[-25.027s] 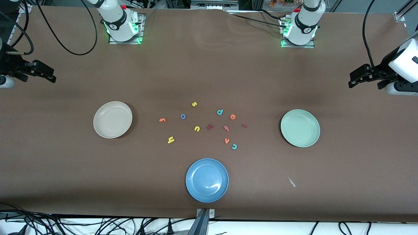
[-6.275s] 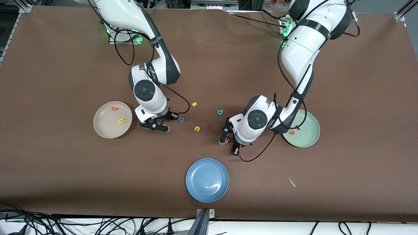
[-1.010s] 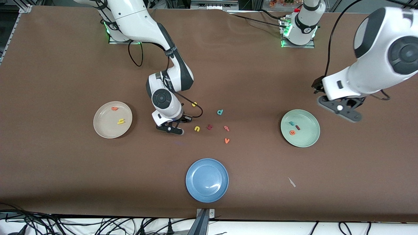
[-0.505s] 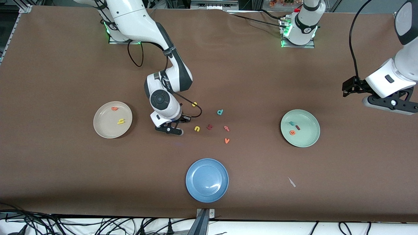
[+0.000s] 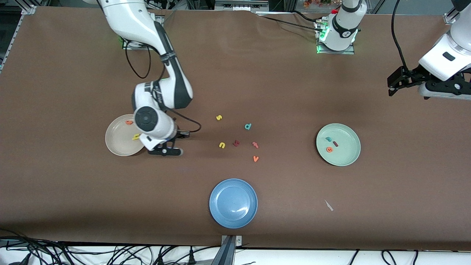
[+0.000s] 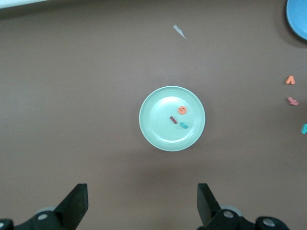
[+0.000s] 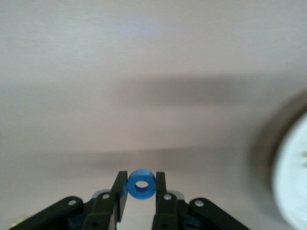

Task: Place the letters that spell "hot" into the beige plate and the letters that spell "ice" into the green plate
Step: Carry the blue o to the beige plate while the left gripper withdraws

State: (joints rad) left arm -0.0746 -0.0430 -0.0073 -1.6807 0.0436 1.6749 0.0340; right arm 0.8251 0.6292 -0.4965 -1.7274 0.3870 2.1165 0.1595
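The blue "o" (image 7: 141, 184), a small foam ring, sits clamped between the fingers of the right end effector (image 5: 166, 146), which hangs over bare desk (image 5: 73, 191) just beside the beige plate (image 5: 117, 145); half a second ago it was nearer the loose letters. The yellow "h" (image 5: 135, 137) and an orange letter lie in that plate. The left end effector (image 6: 143, 206), fingers spread apart, hovers high up near the green plate (image 5: 346, 156).

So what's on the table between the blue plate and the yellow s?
In the front view, mostly bare brown table lies between the blue plate and the yellow s; only the yellow arch-shaped letter sits there, closer to the s.
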